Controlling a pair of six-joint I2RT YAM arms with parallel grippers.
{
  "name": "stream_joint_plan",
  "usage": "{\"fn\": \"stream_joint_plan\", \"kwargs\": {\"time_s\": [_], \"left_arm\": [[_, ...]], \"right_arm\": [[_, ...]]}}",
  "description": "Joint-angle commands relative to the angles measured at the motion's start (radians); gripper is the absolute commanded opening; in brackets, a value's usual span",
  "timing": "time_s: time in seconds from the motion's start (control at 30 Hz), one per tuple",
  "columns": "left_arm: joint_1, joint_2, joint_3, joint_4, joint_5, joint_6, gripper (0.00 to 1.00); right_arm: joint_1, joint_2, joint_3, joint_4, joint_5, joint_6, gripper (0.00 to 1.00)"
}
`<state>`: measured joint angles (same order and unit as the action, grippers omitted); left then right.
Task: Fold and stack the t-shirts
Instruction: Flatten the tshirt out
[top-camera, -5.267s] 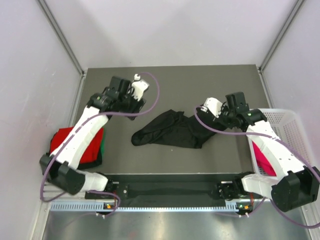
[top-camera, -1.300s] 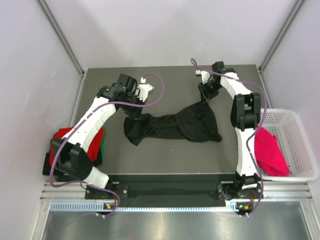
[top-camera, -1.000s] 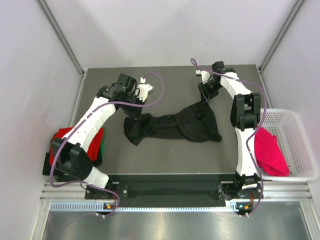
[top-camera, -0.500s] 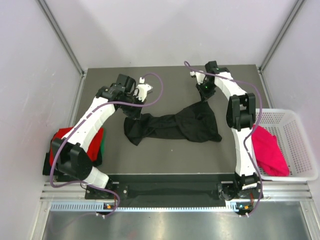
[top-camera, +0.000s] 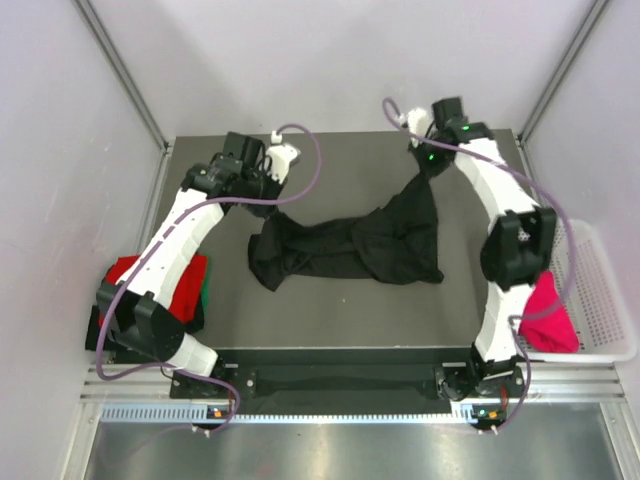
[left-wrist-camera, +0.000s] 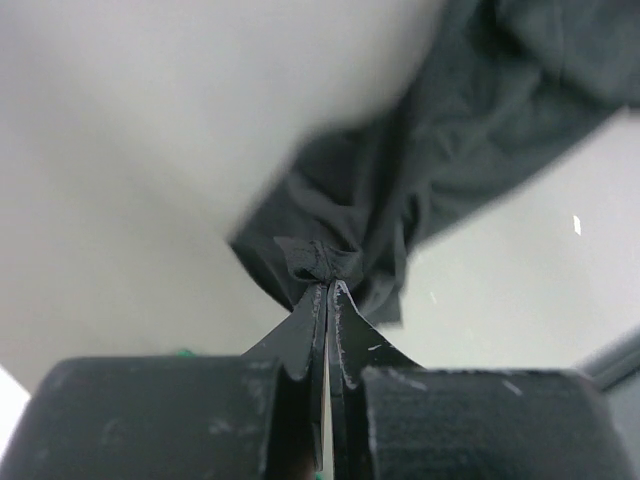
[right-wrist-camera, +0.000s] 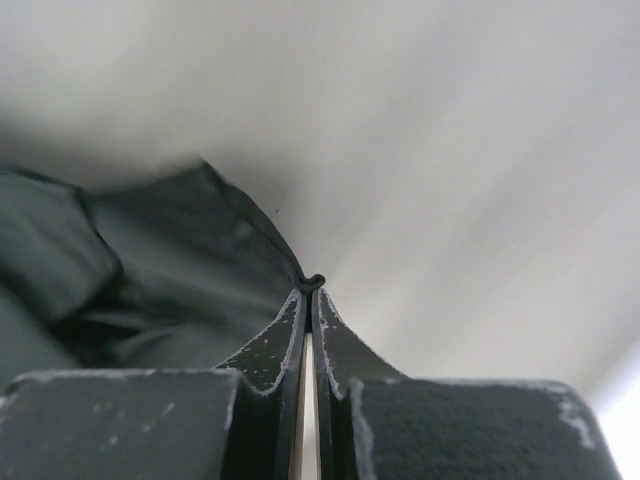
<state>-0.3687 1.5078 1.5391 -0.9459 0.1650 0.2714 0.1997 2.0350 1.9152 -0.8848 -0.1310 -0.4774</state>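
Note:
A black t-shirt (top-camera: 350, 245) lies crumpled across the middle of the dark table, pulled up at two corners. My left gripper (top-camera: 268, 200) is shut on its left corner; in the left wrist view the black t-shirt (left-wrist-camera: 400, 190) bunches at the tips of the left gripper (left-wrist-camera: 328, 283). My right gripper (top-camera: 428, 168) is shut on the far right corner; in the right wrist view a thin edge of the black t-shirt (right-wrist-camera: 170, 270) sits pinched in the right gripper (right-wrist-camera: 309, 288). Folded red t-shirt (top-camera: 150, 290) over green t-shirt (top-camera: 205, 290) lie at the left. A magenta-pink t-shirt (top-camera: 545, 315) is in the basket.
A white mesh basket (top-camera: 598, 290) stands at the table's right edge. Grey walls enclose the table on the left, the right and the far side. Purple cables loop from both arms over the far half of the table.
My right gripper has shut on the black shirt's far right corner and lifted it, stretching that side upward. The left arm shifted slightly away, now holding its corner.

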Motion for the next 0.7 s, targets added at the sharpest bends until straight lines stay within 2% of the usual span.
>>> {"fn": "stream_joint_plan", "kwargs": {"time_s": [0.0,0.17,0.53,0.67], "left_arm": [[0.007,-0.064,0.119,0.114,-0.032,-0.009,0.0],[0.008,-0.106,0.281,0.101,0.005,0.008,0.0],[0.007,-0.356,0.332,0.196,-0.015,0.126,0.0],[0.007,-0.432,0.342,0.177,-0.002,0.14,0.0]], "right_arm": [[-0.006,-0.333,-0.002,0.148,0.022,-0.047,0.0],[-0.005,-0.505,-0.015,0.155,0.018,-0.059,0.0],[-0.005,-0.89,-0.14,0.136,0.01,-0.153,0.0],[-0.005,-0.995,-0.099,0.09,-0.012,-0.155,0.0]]}}
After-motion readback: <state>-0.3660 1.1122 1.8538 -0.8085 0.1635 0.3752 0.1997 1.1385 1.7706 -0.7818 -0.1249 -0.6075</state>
